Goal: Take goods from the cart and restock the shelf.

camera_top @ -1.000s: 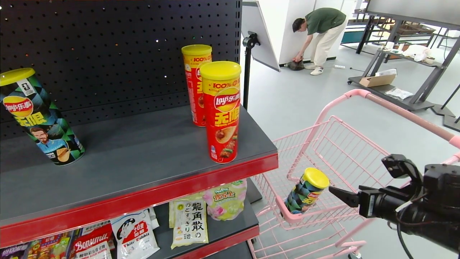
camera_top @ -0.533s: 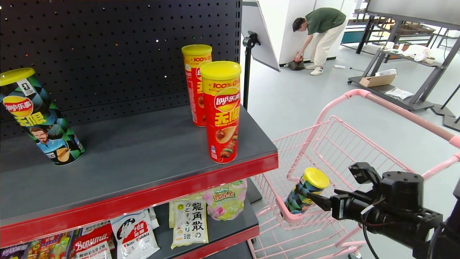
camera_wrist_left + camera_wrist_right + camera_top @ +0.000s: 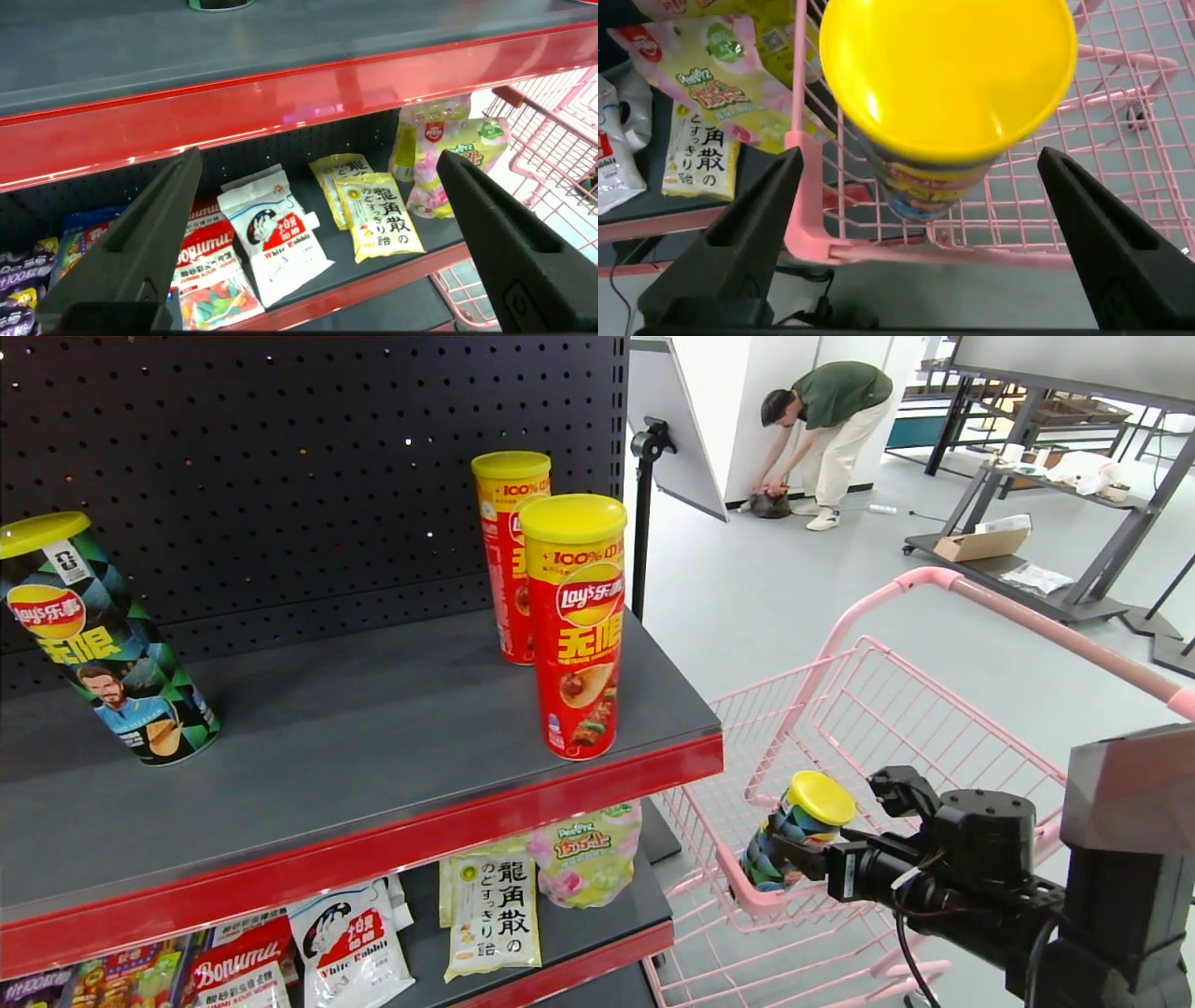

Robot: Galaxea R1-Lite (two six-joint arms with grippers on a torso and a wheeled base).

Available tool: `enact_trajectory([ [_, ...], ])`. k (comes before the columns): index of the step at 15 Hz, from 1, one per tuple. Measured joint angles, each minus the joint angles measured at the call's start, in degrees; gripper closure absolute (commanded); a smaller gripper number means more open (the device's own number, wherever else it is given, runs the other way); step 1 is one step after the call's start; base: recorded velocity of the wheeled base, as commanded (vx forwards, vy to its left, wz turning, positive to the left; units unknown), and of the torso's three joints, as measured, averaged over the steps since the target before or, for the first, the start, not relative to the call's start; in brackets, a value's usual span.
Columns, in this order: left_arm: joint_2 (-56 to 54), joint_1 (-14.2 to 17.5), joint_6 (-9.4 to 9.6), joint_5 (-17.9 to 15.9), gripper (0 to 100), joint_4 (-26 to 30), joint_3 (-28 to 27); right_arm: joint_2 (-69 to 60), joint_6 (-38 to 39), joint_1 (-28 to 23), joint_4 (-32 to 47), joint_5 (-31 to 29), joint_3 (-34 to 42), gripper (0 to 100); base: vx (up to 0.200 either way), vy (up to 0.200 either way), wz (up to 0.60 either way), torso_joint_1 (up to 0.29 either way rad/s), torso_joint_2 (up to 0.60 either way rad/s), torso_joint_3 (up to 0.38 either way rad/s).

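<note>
A dark green chip can with a yellow lid (image 3: 795, 831) (image 3: 948, 103) leans in the near corner of the pink cart (image 3: 896, 728). My right gripper (image 3: 794, 851) (image 3: 920, 252) is open, level with the can's upper part, its fingers (image 3: 729, 252) on either side of the lid and apart from it. Two red chip cans (image 3: 574, 625) stand at the right end of the grey upper shelf (image 3: 355, 747), and a green can (image 3: 98, 639) stands at its left. My left gripper (image 3: 308, 252) is open in front of the lower shelf.
The lower shelf holds snack bags (image 3: 490, 910) (image 3: 378, 215). A black pegboard (image 3: 308, 467) backs the upper shelf, whose front has a red lip (image 3: 373, 854). The cart's handle (image 3: 1046, 625) runs at the right. Racks (image 3: 1074, 523) stand on the floor beyond.
My right arm has moved left into the cart, bringing its open gripper from beside the can up to the can's lid. The cans on the shelf have not moved.
</note>
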Motion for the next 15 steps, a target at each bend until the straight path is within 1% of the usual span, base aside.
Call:
enact_trajectory([
  [7, 0.0, 0.0, 0.0, 0.0, 0, 0.0, 0.0, 5.2, 0.0, 0.2, -0.1, -1.4, -6.6, 0, 0.0, 0.0, 0.0, 0.0, 0.0, 0.0],
  [11, 0.0, 0.0, 0.0, 0.0, 0, 0.0, 0.0, 7.4, 0.0, 0.2, -0.1, -2.1, -9.0, 0, 0.0, 0.0, 0.0, 0.0, 0.0, 0.0],
  [12, 0.0, 0.0, 0.0, 0.0, 0, 0.0, 0.0, 7.9, 0.0, 0.2, -0.1, -2.6, -9.5, 100, 0.0, 0.0, 0.0, 0.0, 0.0, 0.0],
  [15, 0.0, 0.0, 0.0, 0.0, 0, 0.0, 0.0, 9.0, 0.0, 0.4, -0.5, -3.5, -11.2, 100, 0.0, 0.0, 0.0, 0.0, 0.0, 0.0],
])
